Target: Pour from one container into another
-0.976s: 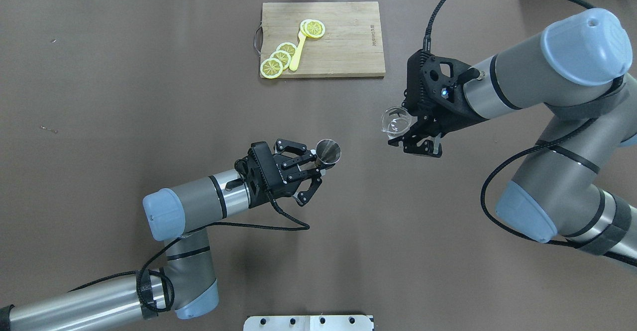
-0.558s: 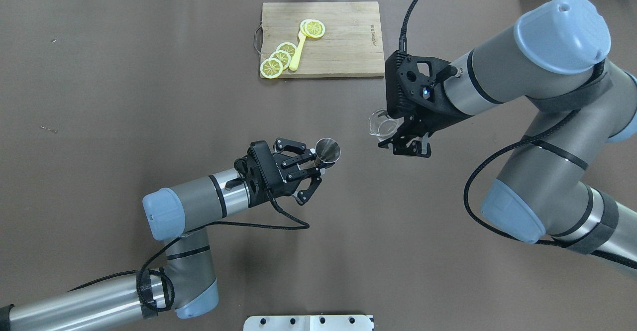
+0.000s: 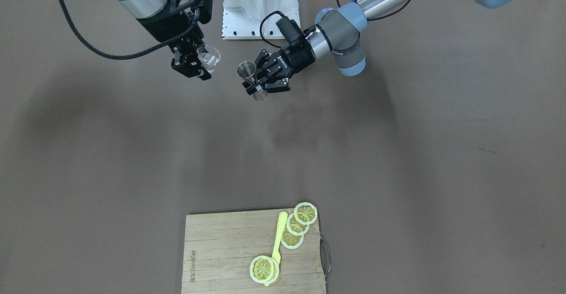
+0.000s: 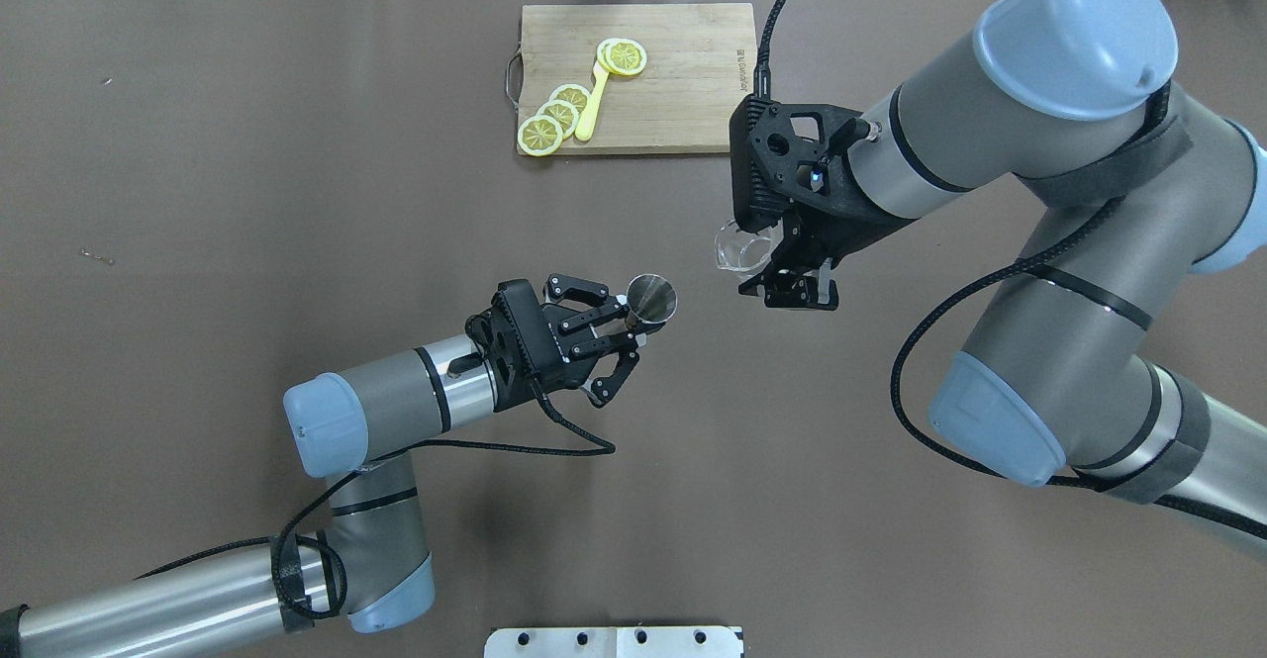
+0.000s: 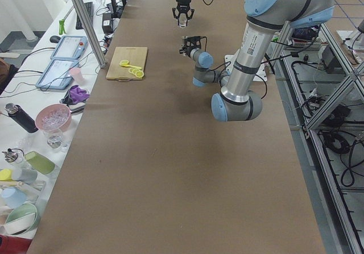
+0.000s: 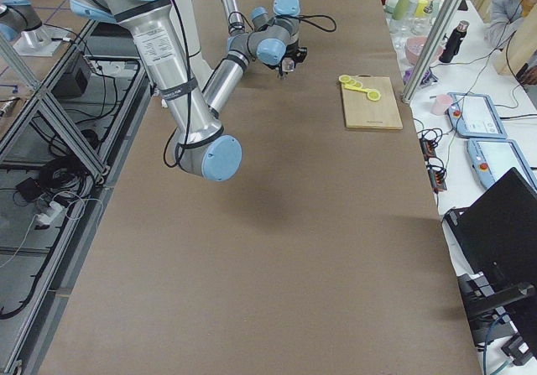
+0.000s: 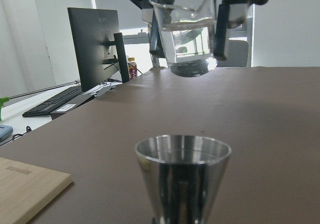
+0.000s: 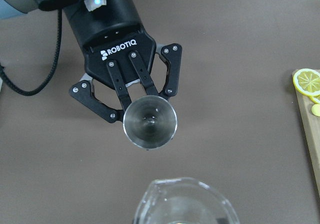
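A steel jigger point(image 4: 652, 299) stands upright above the table, with my left gripper point(image 4: 633, 327) shut on its narrow waist. In the left wrist view the jigger's open mouth point(image 7: 182, 151) is close in front. A clear glass beaker point(image 4: 737, 245) hangs upright in my right gripper point(image 4: 777, 277), which is shut on it. It appears to hold some clear liquid point(image 7: 185, 26). The beaker is higher than the jigger and apart from it, to its right in the overhead view. From the right wrist view, the jigger point(image 8: 149, 121) lies just beyond the beaker's rim point(image 8: 182, 204).
A wooden cutting board point(image 4: 683, 94) lies at the far side of the table with lemon slices point(image 4: 554, 119) and a yellow spoon point(image 4: 592, 104) on it. The robot's white base plate point(image 4: 614, 641) is at the near edge.
My right arm has carried the beaker leftward, closer to the jigger. The left arm and the jigger have stayed where they were.
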Tool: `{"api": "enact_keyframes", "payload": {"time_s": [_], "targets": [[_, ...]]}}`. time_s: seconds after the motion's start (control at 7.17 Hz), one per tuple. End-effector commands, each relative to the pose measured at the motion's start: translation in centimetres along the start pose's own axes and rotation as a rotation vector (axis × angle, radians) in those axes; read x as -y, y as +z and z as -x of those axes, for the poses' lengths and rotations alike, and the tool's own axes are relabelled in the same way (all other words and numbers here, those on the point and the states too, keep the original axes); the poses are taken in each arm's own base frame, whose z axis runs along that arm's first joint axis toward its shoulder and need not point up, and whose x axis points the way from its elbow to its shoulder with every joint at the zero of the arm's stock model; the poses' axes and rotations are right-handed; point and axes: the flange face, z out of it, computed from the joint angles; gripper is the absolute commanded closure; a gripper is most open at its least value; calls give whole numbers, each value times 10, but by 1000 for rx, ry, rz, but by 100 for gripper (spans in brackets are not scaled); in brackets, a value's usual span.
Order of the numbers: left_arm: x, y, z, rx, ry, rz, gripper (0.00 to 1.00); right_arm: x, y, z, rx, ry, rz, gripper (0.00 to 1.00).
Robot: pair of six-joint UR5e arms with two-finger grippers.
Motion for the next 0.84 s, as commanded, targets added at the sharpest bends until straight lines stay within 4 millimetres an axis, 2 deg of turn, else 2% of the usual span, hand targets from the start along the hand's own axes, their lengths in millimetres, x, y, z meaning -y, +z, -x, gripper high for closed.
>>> {"api": "enact_keyframes", "payload": {"time_s": [0.0, 0.28, 0.7], "targets": [[0, 0, 1, 3, 1, -1, 100, 13, 0, 0, 3, 10, 36, 100], [-2, 1, 7, 11, 5, 5, 100, 23, 11, 9, 9, 12, 75, 100], [-2, 1, 7, 11, 5, 5, 100, 34, 16, 12, 19, 28, 128, 100]]}}
